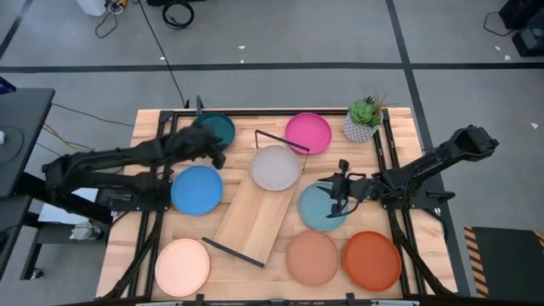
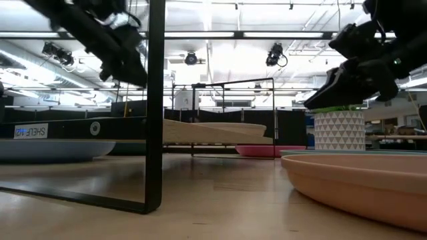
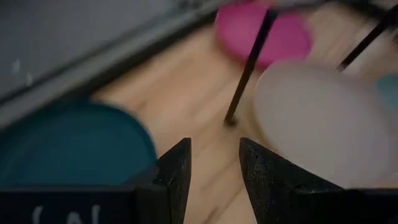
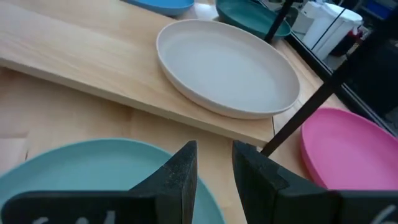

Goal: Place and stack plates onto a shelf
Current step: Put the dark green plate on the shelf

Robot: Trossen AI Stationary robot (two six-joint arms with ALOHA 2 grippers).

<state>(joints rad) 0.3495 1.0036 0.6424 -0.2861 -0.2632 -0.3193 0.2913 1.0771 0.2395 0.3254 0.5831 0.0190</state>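
Grey-beige plate (image 1: 275,167) sits on the far end of the shelf (image 1: 255,212), and we see the left gripper (image 1: 219,155) hovering between it and the dark teal plate (image 1: 214,129), fingers parted with nothing in them. Our right gripper (image 1: 338,189) hangs over the light blue plate (image 1: 322,208), jaws narrowly apart; whether it touches the rim we can't quite tell. Magenta plate (image 1: 308,133) lies by the potted plant (image 1: 365,119)

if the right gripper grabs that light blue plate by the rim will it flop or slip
The light blue plate looks rigid like its neighbours, so it probably won't flop. Its matte finish suggests a fair grip, though a thin rim pinch may let it tilt. It lies flat and low, so it should slide, not roll, if the right gripper pushes it.
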